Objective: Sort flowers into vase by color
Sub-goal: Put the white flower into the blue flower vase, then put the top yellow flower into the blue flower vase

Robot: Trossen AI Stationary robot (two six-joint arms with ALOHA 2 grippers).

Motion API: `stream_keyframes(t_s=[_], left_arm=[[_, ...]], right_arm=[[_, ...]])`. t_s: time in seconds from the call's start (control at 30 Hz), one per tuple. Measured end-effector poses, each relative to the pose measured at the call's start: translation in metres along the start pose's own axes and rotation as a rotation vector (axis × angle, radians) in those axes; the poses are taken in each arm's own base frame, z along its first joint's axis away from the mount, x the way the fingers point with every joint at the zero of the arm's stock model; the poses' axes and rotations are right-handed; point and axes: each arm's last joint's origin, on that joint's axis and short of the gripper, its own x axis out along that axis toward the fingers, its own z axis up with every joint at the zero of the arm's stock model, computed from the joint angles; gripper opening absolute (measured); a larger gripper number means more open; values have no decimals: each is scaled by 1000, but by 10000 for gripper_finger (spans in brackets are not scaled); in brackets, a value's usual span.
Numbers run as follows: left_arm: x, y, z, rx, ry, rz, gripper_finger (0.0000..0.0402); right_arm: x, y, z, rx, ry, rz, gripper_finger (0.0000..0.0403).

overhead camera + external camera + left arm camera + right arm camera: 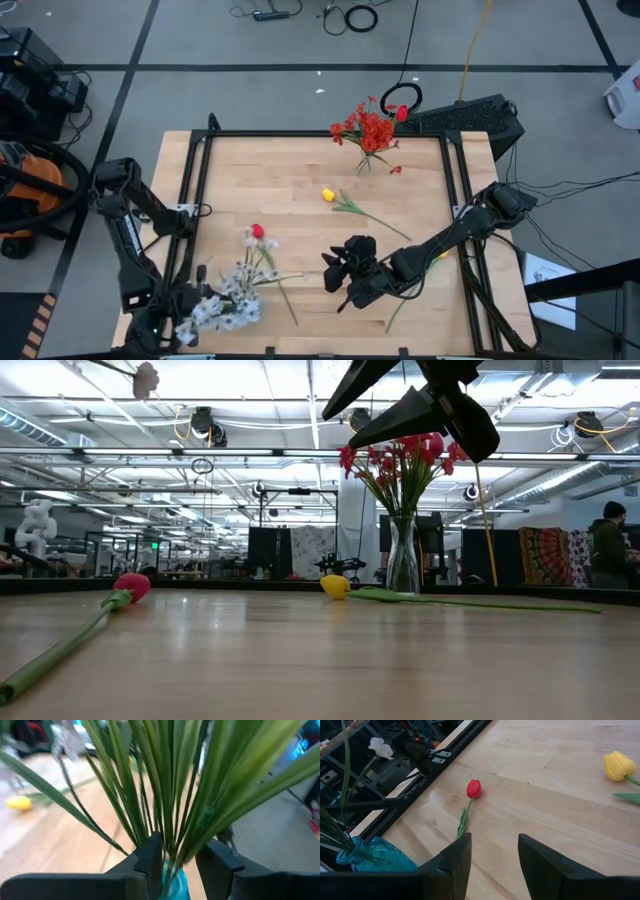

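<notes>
High view: red tulip [257,231] beside right gripper [338,277]

I see a grey floor [250,45] with dark tape lines and black cables [350,15] at the top of the high view. At the left edge stands an orange vacuum [25,195]. In the low view, ceiling lights [200,380] shine, and a person [608,550] stands far right.

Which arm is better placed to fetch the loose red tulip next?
Right, probably. Its open, empty tool hangs facing the red tulip on the table, while the left tool is opening around stems in the blue vase.
</notes>
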Motion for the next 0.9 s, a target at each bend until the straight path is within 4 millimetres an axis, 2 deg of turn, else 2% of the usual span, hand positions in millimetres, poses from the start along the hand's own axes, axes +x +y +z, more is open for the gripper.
stream_keyframes(t_s=[0.27, 0.57, 0.7, 0.9], left_arm=[[-11, 12, 16, -15, 114, -97, 123], [-21, 30, 21, 57, 308, -179, 123], [-23, 47, 19, 58, 362, -85, 123], [-25, 85, 17, -39, 428, 217, 123]], right_arm=[[0, 0, 0, 0, 0, 0, 153], [0, 0, 0, 0, 1, 0, 153], [0, 0, 0, 0, 1, 0, 153], [0, 0, 0, 0, 1, 0, 153]])
